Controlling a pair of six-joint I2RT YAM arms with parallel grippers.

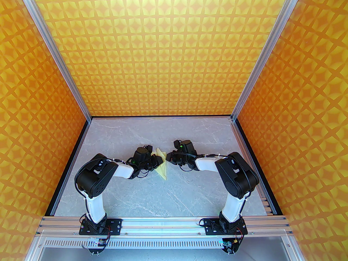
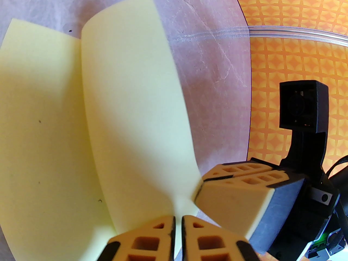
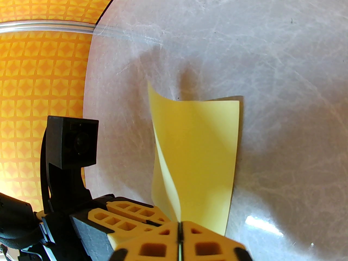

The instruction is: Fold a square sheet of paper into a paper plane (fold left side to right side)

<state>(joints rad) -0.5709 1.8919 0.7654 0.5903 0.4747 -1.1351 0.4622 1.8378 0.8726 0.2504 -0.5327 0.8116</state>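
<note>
Left gripper (image 2: 178, 228): closed on a corner of the square sheet of paper (image 1: 163, 170).
Right gripper (image 3: 179, 228): closed, it seems on the same sheet (edge only).
Paper: middle of the table (image 1: 190, 194), one half lifted and curling.
Progress: first fold started, no crease pressed; all later folds remain.

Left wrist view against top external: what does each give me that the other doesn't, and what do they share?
Left wrist gives the grip: the pale yellow square sheet of paper has one flap curled up off the grey marbled table, its corner pinched in the shut left hand, with the shut right hand at that same corner. Top external gives the layout: both arms bent inward, hands meeting mid-table. Shared: the paper, both hands, the table, the orange patterned wall.
</note>
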